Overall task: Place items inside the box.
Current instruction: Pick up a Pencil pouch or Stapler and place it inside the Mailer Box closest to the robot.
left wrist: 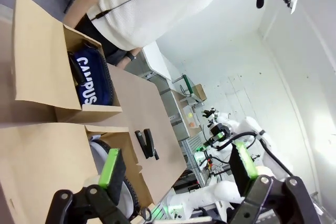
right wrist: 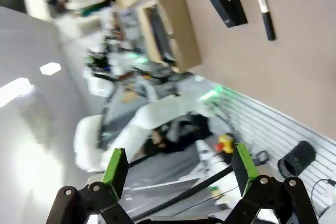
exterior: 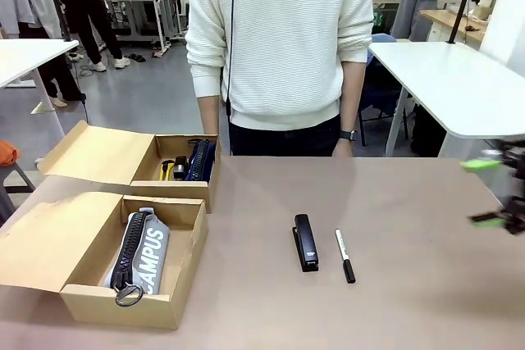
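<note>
**Stapler and pen wait outside the box**

Front view: the grey "CAMPUS" zip pencil case (exterior: 148, 247) lies in the plain brown cardboard box (exterior: 131, 305). The black stapler (exterior: 305, 242) and slim white pen (exterior: 344, 256) lie on the worktop. The right end effector (exterior: 486, 193) hangs well apart from them, fingers spread, empty. I'd straddle the stapler's narrow width.

Left wrist view: the left end effector (left wrist: 177, 164) gapes, holding nothing.

Right wrist view: fingers wide.

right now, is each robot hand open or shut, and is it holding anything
left hand: open, holding nothing
right hand: open, holding nothing
</note>
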`<state>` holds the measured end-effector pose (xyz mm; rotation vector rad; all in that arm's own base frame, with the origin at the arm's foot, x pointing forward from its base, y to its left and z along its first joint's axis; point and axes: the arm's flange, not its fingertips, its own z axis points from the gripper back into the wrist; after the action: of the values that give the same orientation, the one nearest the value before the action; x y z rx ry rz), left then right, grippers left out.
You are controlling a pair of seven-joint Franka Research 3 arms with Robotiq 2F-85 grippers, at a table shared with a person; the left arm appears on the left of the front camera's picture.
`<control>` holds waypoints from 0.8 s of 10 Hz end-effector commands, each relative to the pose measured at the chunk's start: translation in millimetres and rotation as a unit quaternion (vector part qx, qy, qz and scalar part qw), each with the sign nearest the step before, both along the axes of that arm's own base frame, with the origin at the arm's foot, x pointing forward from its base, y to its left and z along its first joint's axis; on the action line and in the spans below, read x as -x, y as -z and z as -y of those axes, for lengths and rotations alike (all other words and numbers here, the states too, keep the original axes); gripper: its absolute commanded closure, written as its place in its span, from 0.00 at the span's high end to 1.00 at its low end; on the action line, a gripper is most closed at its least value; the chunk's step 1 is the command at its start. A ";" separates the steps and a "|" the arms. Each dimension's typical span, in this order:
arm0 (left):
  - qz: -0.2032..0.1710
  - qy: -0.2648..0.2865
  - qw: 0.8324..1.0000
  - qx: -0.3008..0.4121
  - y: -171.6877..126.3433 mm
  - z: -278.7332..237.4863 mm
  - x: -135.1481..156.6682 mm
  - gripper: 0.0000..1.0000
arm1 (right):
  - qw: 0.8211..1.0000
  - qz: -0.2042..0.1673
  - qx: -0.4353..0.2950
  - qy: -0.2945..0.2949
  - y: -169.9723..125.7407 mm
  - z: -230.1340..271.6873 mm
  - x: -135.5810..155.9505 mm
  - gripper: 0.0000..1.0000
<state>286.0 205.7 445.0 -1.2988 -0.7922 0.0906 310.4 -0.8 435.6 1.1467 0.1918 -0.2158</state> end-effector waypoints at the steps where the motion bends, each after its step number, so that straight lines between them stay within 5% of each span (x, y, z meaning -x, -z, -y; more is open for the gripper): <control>1: 0.015 -0.003 1.000 0.005 -1.8 1.6 1.1 1.00 | 0.970 0.051 0.234 -0.031 -9.7 -111.6 -9.3 1.00; 4: 0.015 -0.003 1.000 0.005 -1.8 1.6 1.1 1.00 | 0.940 0.120 0.319 -0.016 -6.7 -163.5 -0.6 1.00; 5: 0.015 -0.003 1.000 0.005 -1.8 1.6 1.1 1.00 | 0.967 0.088 0.231 -0.056 -13.5 -160.5 4.9 1.00; 8: 0.015 -0.003 1.000 0.005 -1.8 1.6 1.1 1.00 | 0.977 0.083 0.155 0.121 -33.2 -12.7 35.2 1.00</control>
<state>285.8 205.9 445.4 -1.2977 -0.7934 0.0903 320.0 76.9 478.8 0.7599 -0.0535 -0.2492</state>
